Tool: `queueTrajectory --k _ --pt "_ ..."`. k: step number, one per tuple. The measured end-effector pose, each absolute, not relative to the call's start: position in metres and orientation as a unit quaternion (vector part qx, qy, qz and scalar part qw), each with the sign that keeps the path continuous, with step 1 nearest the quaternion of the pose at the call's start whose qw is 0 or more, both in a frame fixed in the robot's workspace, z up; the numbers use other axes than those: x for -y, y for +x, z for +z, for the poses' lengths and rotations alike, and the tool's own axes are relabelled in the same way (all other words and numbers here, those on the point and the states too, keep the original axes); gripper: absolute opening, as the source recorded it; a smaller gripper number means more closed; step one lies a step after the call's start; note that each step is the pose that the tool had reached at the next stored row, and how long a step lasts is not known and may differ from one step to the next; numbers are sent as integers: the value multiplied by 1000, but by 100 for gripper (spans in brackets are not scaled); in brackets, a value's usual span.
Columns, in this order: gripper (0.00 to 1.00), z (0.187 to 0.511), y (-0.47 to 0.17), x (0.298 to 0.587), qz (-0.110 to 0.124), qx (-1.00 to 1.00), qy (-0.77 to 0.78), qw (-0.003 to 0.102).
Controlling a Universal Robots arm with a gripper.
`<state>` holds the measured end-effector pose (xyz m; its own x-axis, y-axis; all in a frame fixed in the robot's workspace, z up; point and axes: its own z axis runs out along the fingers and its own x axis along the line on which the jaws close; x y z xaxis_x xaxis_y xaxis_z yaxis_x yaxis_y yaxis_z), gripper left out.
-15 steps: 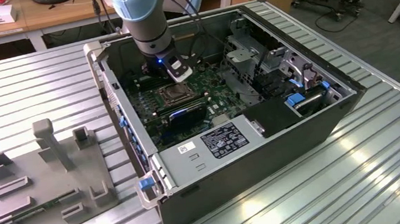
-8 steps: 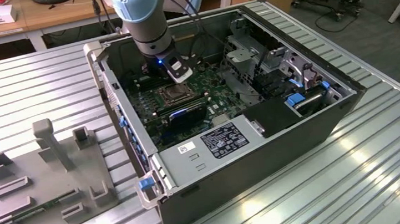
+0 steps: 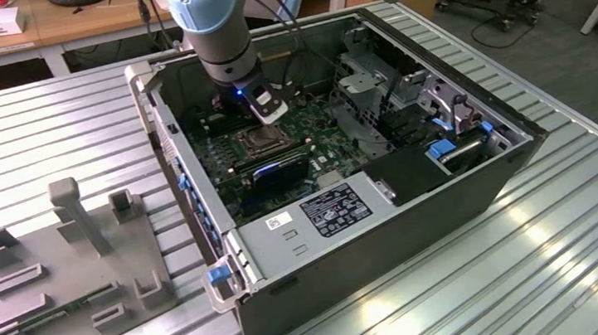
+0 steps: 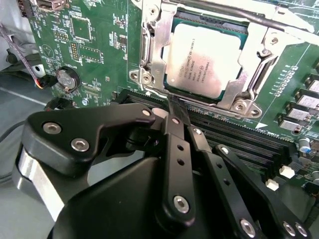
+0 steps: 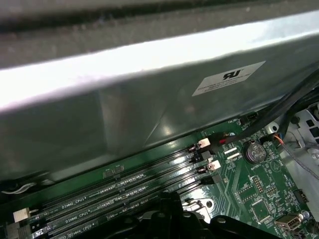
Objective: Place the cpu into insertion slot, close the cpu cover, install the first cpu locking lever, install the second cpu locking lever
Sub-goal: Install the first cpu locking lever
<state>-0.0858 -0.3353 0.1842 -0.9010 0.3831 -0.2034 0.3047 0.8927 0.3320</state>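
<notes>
CPU [image 4: 207, 59] sat under closed cover [image 4: 154, 50]; tool [image 4: 175, 107] pressed together just beside it. Push levers slow, steady.

Cpu [image 4: 207, 59] in insertion slot [image 4: 234, 22] under cpu cover [image 4: 149, 55] (pincer [image 4: 175, 107] just beside)

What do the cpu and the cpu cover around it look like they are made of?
The cpu looks like pale matte metal, with a smooth, softly lit top. The cpu cover looks like stamped bare steel, with bright glints, folded edges and screws. The claw nearby looks like matte black metal or plastic.
</notes>
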Motion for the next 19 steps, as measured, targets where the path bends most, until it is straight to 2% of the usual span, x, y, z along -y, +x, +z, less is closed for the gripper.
queueTrajectory --k 19 --pt "11 185 -86 335 148 -964 178 133"
